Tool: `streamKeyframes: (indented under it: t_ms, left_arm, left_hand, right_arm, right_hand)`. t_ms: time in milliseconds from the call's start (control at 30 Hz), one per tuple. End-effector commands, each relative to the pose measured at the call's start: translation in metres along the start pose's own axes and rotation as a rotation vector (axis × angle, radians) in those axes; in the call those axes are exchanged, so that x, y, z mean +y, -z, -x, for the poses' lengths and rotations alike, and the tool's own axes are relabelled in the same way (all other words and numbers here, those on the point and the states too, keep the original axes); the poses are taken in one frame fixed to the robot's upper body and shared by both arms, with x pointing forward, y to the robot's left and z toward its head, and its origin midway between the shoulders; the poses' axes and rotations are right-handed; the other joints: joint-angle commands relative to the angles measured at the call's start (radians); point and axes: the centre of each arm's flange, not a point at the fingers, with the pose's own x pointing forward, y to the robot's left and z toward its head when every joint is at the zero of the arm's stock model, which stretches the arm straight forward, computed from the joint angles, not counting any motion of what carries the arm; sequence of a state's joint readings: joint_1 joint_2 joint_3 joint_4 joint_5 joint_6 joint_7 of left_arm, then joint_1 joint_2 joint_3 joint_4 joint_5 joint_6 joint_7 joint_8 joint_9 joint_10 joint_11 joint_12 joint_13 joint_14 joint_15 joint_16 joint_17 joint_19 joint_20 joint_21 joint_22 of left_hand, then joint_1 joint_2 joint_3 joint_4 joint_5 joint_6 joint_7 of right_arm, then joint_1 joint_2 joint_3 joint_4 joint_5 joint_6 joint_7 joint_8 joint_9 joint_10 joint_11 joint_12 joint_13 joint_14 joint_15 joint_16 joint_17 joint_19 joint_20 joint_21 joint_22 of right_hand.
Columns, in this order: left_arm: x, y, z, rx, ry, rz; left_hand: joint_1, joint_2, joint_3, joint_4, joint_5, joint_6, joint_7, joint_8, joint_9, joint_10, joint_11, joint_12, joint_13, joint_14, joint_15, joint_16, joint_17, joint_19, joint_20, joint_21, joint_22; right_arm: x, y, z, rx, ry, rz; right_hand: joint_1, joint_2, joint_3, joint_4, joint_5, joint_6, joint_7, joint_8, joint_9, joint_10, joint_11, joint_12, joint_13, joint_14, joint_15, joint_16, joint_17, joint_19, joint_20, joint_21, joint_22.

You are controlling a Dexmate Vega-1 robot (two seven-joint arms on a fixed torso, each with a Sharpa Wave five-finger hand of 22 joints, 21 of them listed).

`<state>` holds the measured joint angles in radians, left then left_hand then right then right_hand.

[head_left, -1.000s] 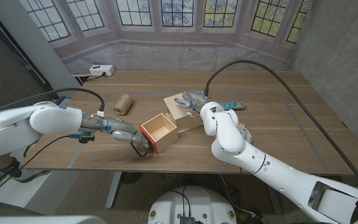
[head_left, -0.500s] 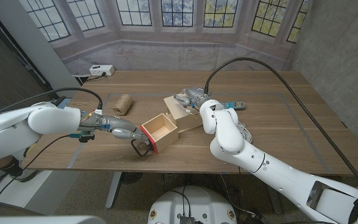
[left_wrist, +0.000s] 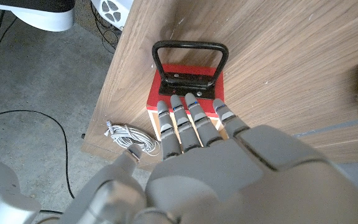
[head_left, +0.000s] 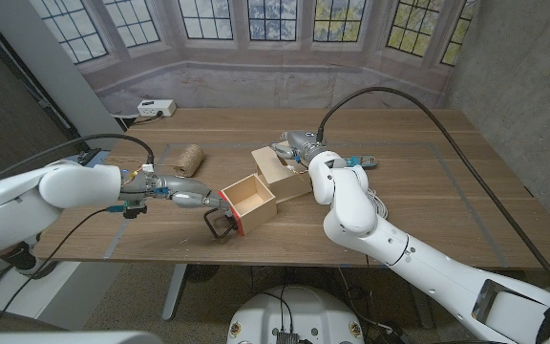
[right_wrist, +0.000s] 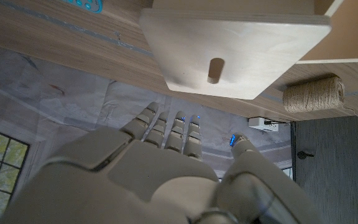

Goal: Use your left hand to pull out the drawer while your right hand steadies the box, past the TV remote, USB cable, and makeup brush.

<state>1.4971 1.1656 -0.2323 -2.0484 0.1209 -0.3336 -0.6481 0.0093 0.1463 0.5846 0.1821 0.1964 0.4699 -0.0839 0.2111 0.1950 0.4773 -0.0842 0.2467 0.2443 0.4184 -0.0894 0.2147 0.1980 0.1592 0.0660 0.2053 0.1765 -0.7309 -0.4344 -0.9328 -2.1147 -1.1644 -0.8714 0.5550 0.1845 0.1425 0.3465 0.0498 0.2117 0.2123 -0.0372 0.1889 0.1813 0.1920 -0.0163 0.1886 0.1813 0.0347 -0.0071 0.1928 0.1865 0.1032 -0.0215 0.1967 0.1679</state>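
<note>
Wooden table [head_left: 428,205] under leaded windows.
Pale wooden drawer [head_left: 249,201], red-fronted, drawn out of light wood box [head_left: 280,170]; left hand [head_left: 191,198] open beside black handle [left_wrist: 189,62] (fingertips on front); right hand [head_left: 299,146] open behind box.

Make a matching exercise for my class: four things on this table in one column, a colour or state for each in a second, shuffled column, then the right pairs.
Things
1. Drawer
2. Handle
3. Twine
4. Drawer front

Descriptions
A. black loop
B. red
C. pulled out, nothing inside
D. wound in a brown roll

Pairs: 1-C, 2-A, 3-D, 4-B
</note>
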Motion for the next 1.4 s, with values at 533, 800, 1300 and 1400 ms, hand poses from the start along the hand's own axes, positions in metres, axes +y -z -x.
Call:
streamKeyframes:
  t_ms: [533,800,1300,1400]
  left_arm:
    - [-0.003,-0.018,0.02,-0.001,-0.118,0.117]
    - [-0.005,-0.02,0.022,-0.011,-0.153,0.131]
    - [-0.008,-0.017,0.016,0.005,-0.272,0.156]
    - [-0.009,-0.017,0.015,0.006,-0.287,0.151]
  left_hand:
    - [-0.001,0.007,0.0,-0.002,0.001,0.017,0.002,0.006,0.004,0.015,0.004,0.016,0.016,0.016,-0.003,0.008,0.006,0.025,0.0,0.012,0.003]
    - [0.001,0.006,0.001,-0.003,0.001,0.023,0.004,0.008,0.005,0.015,0.004,0.018,0.022,0.009,0.0,0.005,0.007,0.04,0.005,0.015,0.003]
    - [0.008,0.007,0.007,-0.008,0.001,0.028,0.01,0.006,0.006,-0.015,0.004,0.01,0.033,-0.031,0.018,-0.012,0.006,0.053,0.015,0.014,0.004]
    - [0.008,0.007,0.007,-0.008,0.001,0.028,0.01,0.006,0.006,-0.018,0.006,0.009,0.034,-0.033,0.021,-0.013,0.006,0.053,0.015,0.014,0.004]
  right_arm:
    - [-0.008,0.005,-0.006,-0.003,-0.005,-0.009]
    - [-0.009,0.006,-0.008,0.0,-0.013,-0.009]
    - [-0.007,0.012,-0.008,0.02,-0.021,-0.019]
    - [-0.007,0.013,-0.008,0.032,-0.019,-0.026]
  right_hand:
    - [-0.001,-0.009,0.01,-0.002,-0.001,-0.002,0.007,-0.003,0.001,-0.001,0.013,0.0,0.002,0.008,0.003,0.006,0.0,0.005,-0.001,-0.001,0.0]
    - [-0.001,-0.009,0.011,-0.003,-0.001,-0.001,0.008,-0.002,0.001,0.0,0.012,0.0,0.002,0.008,0.005,0.005,0.0,0.006,-0.001,-0.001,0.0]
    - [0.0,-0.009,0.016,-0.006,-0.002,-0.012,0.013,-0.005,0.001,-0.017,0.018,-0.006,0.002,0.005,0.004,0.003,0.0,0.007,-0.002,-0.003,0.0]
    - [0.0,-0.009,0.017,-0.006,-0.002,-0.015,0.014,-0.006,0.001,-0.023,0.017,-0.007,0.003,0.005,0.005,0.002,0.0,0.007,-0.002,-0.003,0.0]
